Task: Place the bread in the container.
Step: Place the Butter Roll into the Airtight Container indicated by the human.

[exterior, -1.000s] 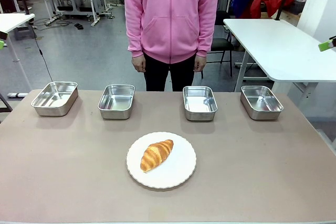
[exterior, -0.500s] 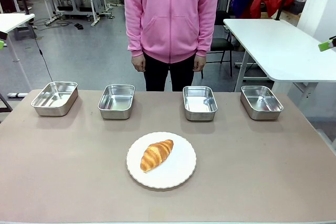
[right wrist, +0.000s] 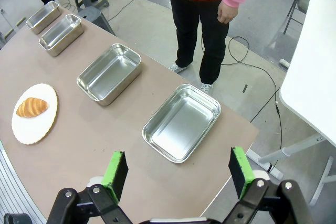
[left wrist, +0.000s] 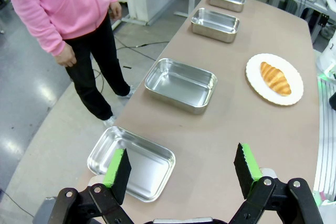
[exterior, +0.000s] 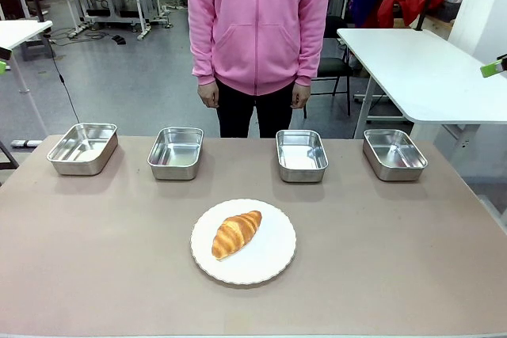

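Observation:
The bread (exterior: 236, 233), a golden-brown croissant, lies on a round white plate (exterior: 269, 263) at the middle of the table. Several alike shiny steel containers stand in a row along the far edge, among them the container at far left (exterior: 82, 148) and the container at far right (exterior: 394, 153); all look empty. My left gripper (left wrist: 182, 166) hangs open high over the table's left end, above the nearest container (left wrist: 131, 163), with the bread (left wrist: 275, 78) far off. My right gripper (right wrist: 177, 172) hangs open above the right end, over another container (right wrist: 182, 123); the bread (right wrist: 32, 107) lies far to its left.
A person in a pink hoodie (exterior: 257, 21) stands behind the far edge, hands (exterior: 209, 96) hanging at the sides. A white table (exterior: 420, 69) stands off to the right. Bare brown tabletop (exterior: 396, 259) surrounds the plate.

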### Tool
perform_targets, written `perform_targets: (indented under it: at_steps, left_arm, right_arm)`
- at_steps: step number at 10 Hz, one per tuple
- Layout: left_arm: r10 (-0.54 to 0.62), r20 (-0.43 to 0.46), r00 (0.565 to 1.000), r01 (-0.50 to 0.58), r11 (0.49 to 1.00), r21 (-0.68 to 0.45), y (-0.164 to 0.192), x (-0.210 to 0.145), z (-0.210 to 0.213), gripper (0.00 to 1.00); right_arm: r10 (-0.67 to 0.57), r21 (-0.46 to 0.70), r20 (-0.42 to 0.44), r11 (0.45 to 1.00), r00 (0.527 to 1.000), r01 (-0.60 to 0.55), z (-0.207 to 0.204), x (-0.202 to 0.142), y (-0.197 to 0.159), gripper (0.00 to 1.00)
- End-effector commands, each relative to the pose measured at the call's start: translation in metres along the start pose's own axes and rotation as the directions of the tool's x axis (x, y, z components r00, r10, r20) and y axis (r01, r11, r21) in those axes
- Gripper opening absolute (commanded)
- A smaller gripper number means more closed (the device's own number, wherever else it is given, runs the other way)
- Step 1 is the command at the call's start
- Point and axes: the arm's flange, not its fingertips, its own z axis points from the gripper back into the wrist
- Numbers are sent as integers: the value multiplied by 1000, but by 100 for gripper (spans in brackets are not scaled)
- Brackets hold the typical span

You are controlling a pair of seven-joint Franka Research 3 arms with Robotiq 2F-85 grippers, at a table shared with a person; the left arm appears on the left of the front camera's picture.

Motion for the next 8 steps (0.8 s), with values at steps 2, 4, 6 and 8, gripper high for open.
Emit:
perform_targets:
  at_steps: [2,4,6,8]
  left_arm:
    - [-5,-5,1000,5,1000,-1,0,2,1,100]
    - [-5,-5,1000,5,1000,-1,0,2,1,100]
    - [-5,-5,1000,5,1000,-1,0,2,1,100]
    - [-5,-5,1000,5,1000,-1,0,2,1,100]
  right_arm:
    - [0,5,10,1000,1000,0,0,1,0,100]
    - [0,5,10,1000,1000,0,0,1,0,100]
    - [0,5,10,1000,1000,0,0,1,0,100]
    - [0,5,10,1000,1000,0,0,1,0,100]
